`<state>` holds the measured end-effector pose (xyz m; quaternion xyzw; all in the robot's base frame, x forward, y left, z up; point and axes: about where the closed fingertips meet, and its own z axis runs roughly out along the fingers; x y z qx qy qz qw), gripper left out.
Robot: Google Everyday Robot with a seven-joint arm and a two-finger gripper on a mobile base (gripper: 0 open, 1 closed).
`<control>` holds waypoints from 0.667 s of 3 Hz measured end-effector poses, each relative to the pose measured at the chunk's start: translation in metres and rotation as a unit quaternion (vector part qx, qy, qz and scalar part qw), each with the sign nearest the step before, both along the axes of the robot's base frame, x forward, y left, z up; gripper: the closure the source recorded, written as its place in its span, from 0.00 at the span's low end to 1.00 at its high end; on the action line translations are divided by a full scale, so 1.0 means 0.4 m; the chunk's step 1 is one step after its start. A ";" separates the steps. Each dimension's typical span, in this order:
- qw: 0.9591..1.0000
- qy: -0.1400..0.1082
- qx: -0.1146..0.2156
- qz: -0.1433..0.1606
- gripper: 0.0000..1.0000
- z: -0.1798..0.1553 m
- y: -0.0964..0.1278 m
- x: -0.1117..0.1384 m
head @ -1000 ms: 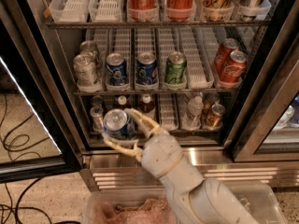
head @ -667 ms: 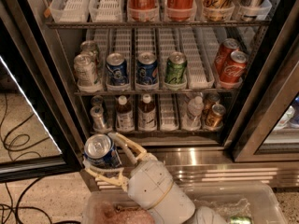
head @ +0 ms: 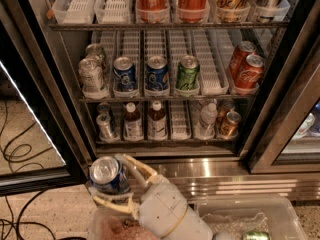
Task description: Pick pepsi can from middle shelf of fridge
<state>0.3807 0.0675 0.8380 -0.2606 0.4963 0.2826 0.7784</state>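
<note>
Before the fridge (head: 225, 176): the gripper (head: 114, 184) clasped the pepsi can (head: 106, 173), well below the middle shelf (head: 160, 98).
Cut off: arm (head: 170, 219) and a clear bin (head: 280, 209) ran past the bottom edge.
Floor (head: 50, 204): speckled, black cables (head: 20, 154) lying at left.

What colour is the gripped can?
Blue, silver top; gripper holds can low, outside the fridge. Camera view.
</note>
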 end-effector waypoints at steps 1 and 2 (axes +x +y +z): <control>1.000 0.028 -0.001 -0.001 1.00 -0.050 -0.004 -0.115; 1.000 0.028 -0.001 -0.001 1.00 -0.050 -0.004 -0.115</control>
